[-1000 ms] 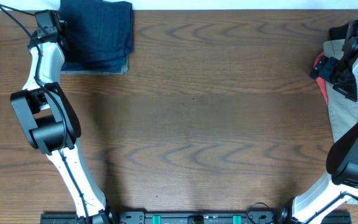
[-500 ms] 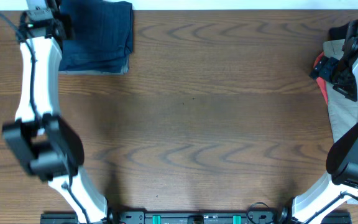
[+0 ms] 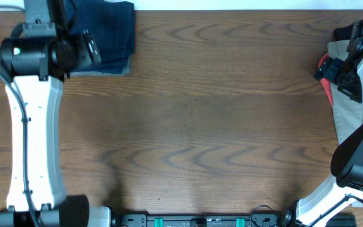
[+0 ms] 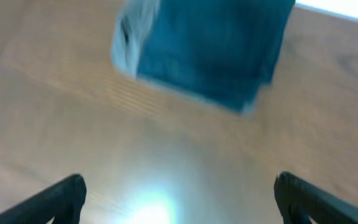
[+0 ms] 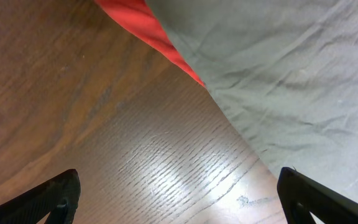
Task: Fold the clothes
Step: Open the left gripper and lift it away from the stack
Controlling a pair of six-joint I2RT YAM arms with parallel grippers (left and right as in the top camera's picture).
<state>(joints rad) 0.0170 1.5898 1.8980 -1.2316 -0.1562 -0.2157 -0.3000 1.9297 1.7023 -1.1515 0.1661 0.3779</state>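
Note:
A dark navy pair of the clothes (image 3: 112, 31) lies folded in a neat stack at the table's far left corner. In the left wrist view the same navy stack (image 4: 210, 50) is blurred and lies ahead of my left gripper (image 4: 179, 202), which is open and empty above bare wood. From overhead, my left gripper (image 3: 88, 50) hangs over the stack's near left edge. My right gripper (image 5: 179, 199) is open over the table, beside a red piece (image 5: 138, 22) and a khaki-grey garment (image 5: 291, 81). Overhead, the right gripper (image 3: 343, 70) hovers at that pile (image 3: 340, 110).
The wooden table (image 3: 200, 126) stretches between the two arms. The unfolded pile lies on the right edge, partly under the right arm. The arm bases stand along the near edge.
My left gripper has opened, and the left arm has risen and swung toward the near side. The right arm has not moved.

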